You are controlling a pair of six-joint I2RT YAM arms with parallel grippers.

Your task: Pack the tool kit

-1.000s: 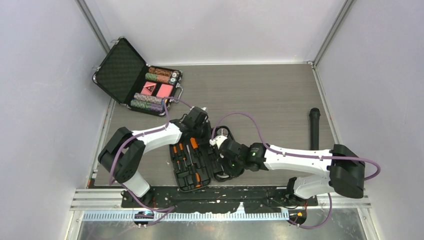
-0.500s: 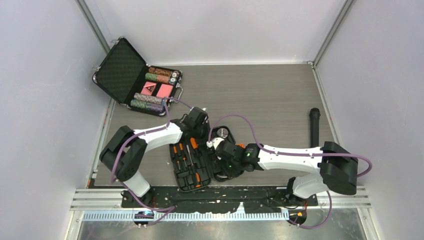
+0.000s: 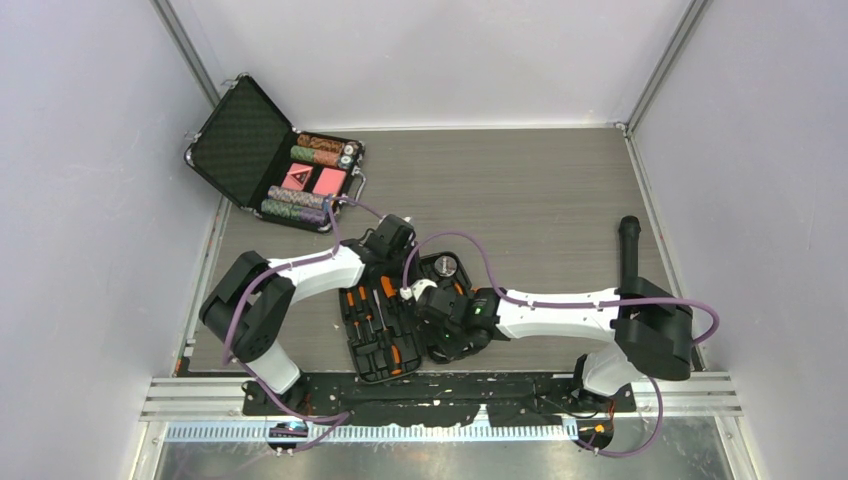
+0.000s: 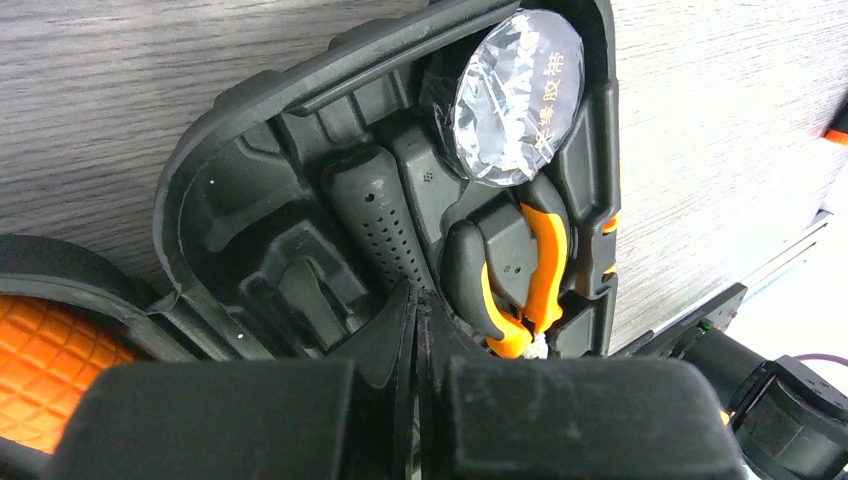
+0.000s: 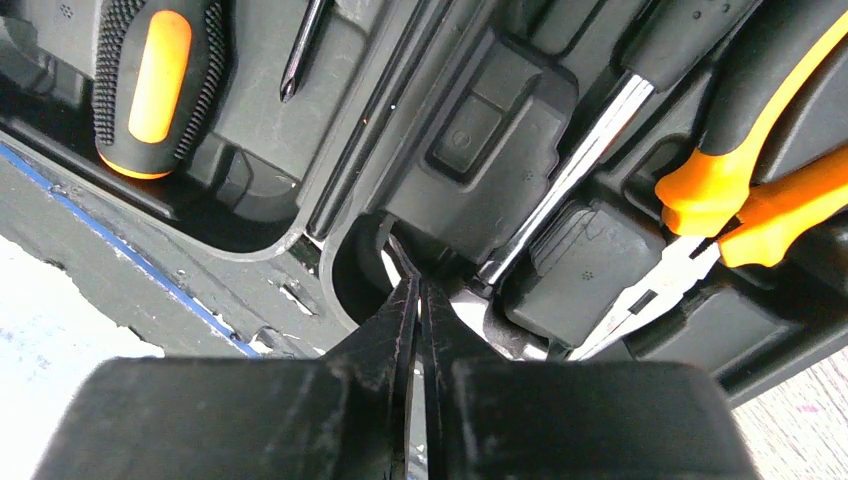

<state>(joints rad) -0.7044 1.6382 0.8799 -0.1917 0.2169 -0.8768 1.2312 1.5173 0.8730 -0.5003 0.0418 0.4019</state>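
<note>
**Right arm pulled in over the kit, both jaws now closed**

Since a second ago my right arm has folded in to the left, elbow and wrist both sliding further over the right half of the case, and both sets of jaws have gone from a small gap to closed. Nothing else on the table (image 3: 540,190) has shifted.

I see the tool kit (image 3: 372,330) lying open and flat near the near edge, between the two arms, just ahead of their bases. Its left half shows the orange-and-black screwdrivers in their slots. Its right half is mostly covered by my right wrist.

My left gripper (image 4: 415,312) sits at the far end of the kit with its fingers pressed together and nothing between them. Its tips are down on the black handle of the hammer in the right half. Past them I see a foil-wrapped roll of tape (image 4: 517,95) in its round pocket and the pliers (image 4: 545,265) with orange grips seated beside it.

My right gripper (image 5: 415,300) is also fully closed and empty. Its tips are at the hammer's metal head, inside the near corner of the right half. A screwdriver (image 5: 150,80) lies in the half on one side of them.

The open briefcase (image 3: 280,165) of chips stands at the far left corner, and a black tube (image 3: 628,255) lies at the right edge.
</note>
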